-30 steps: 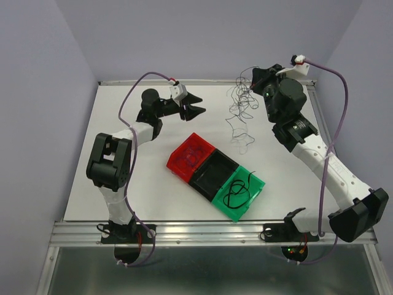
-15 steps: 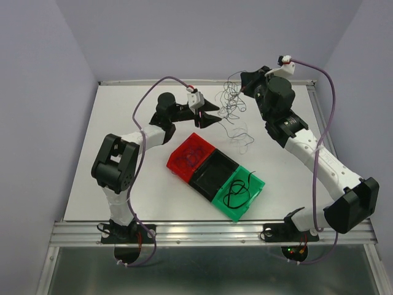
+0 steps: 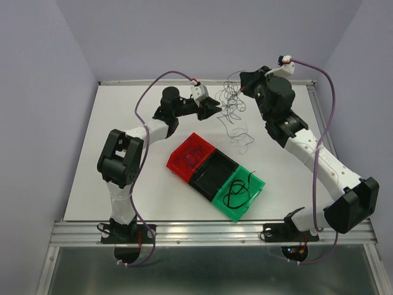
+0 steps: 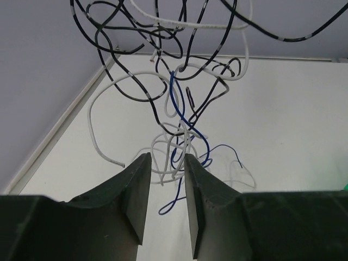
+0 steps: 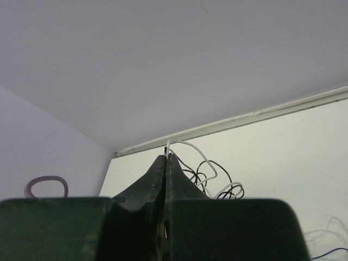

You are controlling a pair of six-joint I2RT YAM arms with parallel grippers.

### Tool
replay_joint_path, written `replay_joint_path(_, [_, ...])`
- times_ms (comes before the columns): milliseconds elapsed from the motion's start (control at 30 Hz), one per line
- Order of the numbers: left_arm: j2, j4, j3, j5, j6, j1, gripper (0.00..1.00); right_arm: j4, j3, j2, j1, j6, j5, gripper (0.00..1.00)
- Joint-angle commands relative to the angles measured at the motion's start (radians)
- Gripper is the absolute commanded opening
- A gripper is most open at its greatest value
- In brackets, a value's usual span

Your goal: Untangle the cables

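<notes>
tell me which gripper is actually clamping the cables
The right gripper: its jaws are shut on a white cable at the top of the tangle. The left gripper has its jaws apart, with nothing clamped.

No text, label, brand or number is legible on anything here.

**Where the views give out**

The thin black, white and blue cables (image 4: 175, 147) run off the top edge of the left wrist view. From above, the strands are too fine to tell apart. The right gripper (image 5: 165, 162), its dark fingers pressed together, hides how many strands it pinches. What lies in the red compartment (image 3: 181, 149) of the plastic tray is unclear.
</notes>
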Motion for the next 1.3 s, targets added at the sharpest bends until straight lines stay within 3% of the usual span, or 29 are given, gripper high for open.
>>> replay_joint_path(0, [-0.010, -0.023, 0.033, -0.038, 0.069, -0.017, 0.37, 0.066, 0.030, -0.015, -0.001, 0.005, 0.000, 0.01])
replay_joint_path(33, [-0.010, -0.027, 0.033, -0.041, 0.072, -0.020, 0.34, 0.066, 0.030, -0.016, -0.002, 0.005, 0.000, 0.01])
replay_joint_path(133, [-0.010, -0.040, 0.030, -0.041, 0.086, -0.027, 0.00, 0.069, 0.025, -0.024, -0.002, 0.001, 0.015, 0.01])
replay_joint_path(300, [-0.041, -0.047, -0.011, -0.128, 0.115, -0.020, 0.00, 0.069, 0.016, -0.052, -0.002, -0.021, 0.081, 0.01])
replay_joint_path(400, [-0.052, -0.047, -0.020, -0.234, 0.072, 0.015, 0.00, 0.071, -0.007, -0.101, -0.002, -0.039, 0.206, 0.00])
replay_joint_path(600, [-0.070, -0.040, 0.014, -0.506, -0.230, 0.219, 0.00, 0.074, -0.056, -0.209, -0.001, -0.047, 0.559, 0.00])
replay_joint_path(733, [-0.093, -0.012, -0.002, -0.575, -0.293, 0.308, 0.00, 0.078, -0.071, -0.251, -0.001, -0.045, 0.745, 0.01])
replay_joint_path(867, [-0.112, 0.015, -0.025, -0.572, -0.299, 0.333, 0.00, 0.100, -0.082, -0.269, -0.002, -0.065, 0.707, 0.00])
replay_joint_path(1000, [-0.138, 0.029, -0.031, -0.447, -0.282, 0.330, 0.00, 0.101, -0.071, -0.246, -0.004, -0.087, 0.630, 0.00])
replay_joint_path(1267, [-0.286, -0.093, -0.097, -0.377, -0.187, 0.328, 0.00, 0.101, -0.064, -0.214, -0.004, -0.093, 0.589, 0.00])
